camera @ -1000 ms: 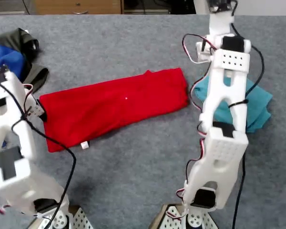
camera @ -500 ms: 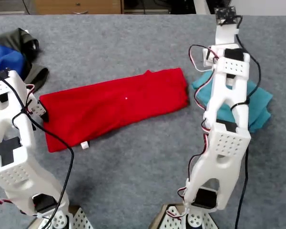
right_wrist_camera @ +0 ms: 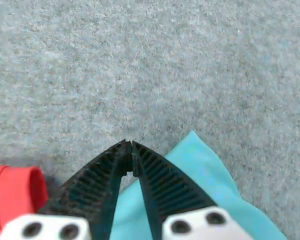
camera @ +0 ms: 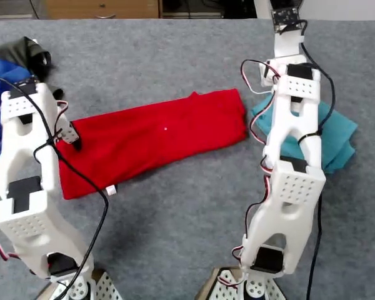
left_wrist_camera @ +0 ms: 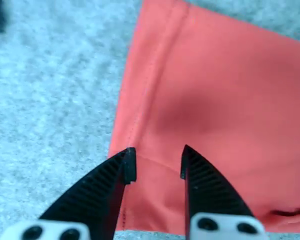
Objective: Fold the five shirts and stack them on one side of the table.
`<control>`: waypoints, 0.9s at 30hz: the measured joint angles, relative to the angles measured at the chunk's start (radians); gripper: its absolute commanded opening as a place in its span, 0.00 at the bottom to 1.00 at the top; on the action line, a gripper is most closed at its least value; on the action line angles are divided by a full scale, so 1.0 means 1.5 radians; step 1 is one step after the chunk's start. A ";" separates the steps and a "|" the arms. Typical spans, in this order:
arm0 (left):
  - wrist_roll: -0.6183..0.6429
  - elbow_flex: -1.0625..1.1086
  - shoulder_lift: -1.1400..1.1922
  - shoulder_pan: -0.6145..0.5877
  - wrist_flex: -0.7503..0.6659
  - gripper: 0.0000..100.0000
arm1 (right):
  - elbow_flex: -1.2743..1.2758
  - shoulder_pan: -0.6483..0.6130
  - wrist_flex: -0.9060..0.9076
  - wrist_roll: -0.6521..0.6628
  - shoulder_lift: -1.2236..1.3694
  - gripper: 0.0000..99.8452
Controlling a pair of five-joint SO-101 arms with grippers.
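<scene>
Judging by the layout, midway through folding the red shirt (camera: 156, 140), laid as a long strip across the middle of the table (camera: 175, 219). Left gripper (left_wrist_camera: 157, 157) spread, hanging just over the hem at one end; right gripper (right_wrist_camera: 131, 150) pressed together above bare table beside the teal shirt (camera: 340, 134), near the strip's other end. Next, probably: lower, pinch the hem, carry it across to halve the strip without dragging.

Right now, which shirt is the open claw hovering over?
The red shirt, laid out long mid-table; the left gripper is open over its end. The teal shirt lies by the other arm.
</scene>
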 measured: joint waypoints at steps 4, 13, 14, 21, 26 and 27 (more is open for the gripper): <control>0.002 0.000 0.000 -0.014 0.000 0.16 | 0.000 0.000 0.000 0.000 0.000 0.00; 0.002 0.000 0.065 -0.032 -0.038 0.16 | 0.000 0.000 0.000 -0.001 0.000 0.00; 0.002 0.000 0.086 -0.033 -0.039 0.16 | 0.000 0.000 0.000 -0.001 0.000 0.00; 0.003 -0.054 0.179 -0.035 -0.019 0.15 | 0.000 0.000 0.000 0.000 0.000 0.00; 0.003 -0.076 0.191 -0.033 -0.015 0.02 | 0.000 0.000 0.000 0.000 0.000 0.00; 0.003 -0.080 0.192 -0.031 -0.015 0.03 | 0.000 0.000 0.000 0.000 0.000 0.00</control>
